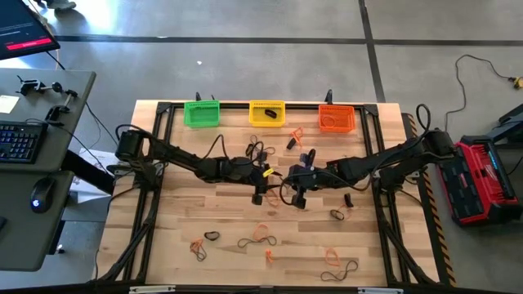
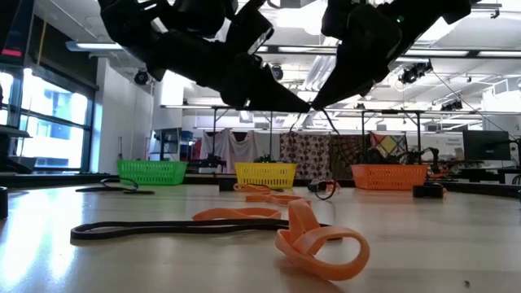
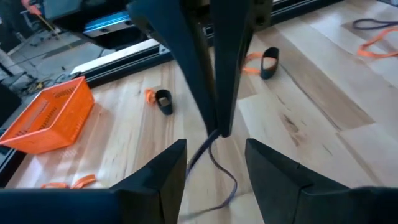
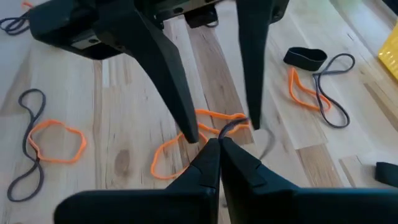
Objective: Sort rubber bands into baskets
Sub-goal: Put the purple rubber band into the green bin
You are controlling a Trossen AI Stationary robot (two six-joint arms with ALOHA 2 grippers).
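Here the right gripper (image 4: 214, 146) pinches a dark rubber band (image 4: 233, 127) (left gripper (image 3: 214, 155) gapes, empty).

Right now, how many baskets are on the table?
3, in a row along the table's far edge: the green basket on the left, the yellow basket in the middle, the orange basket on the right.

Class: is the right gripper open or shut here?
Shut: in its wrist view the right gripper's fingers meet at the tips, pinching a thin dark band.
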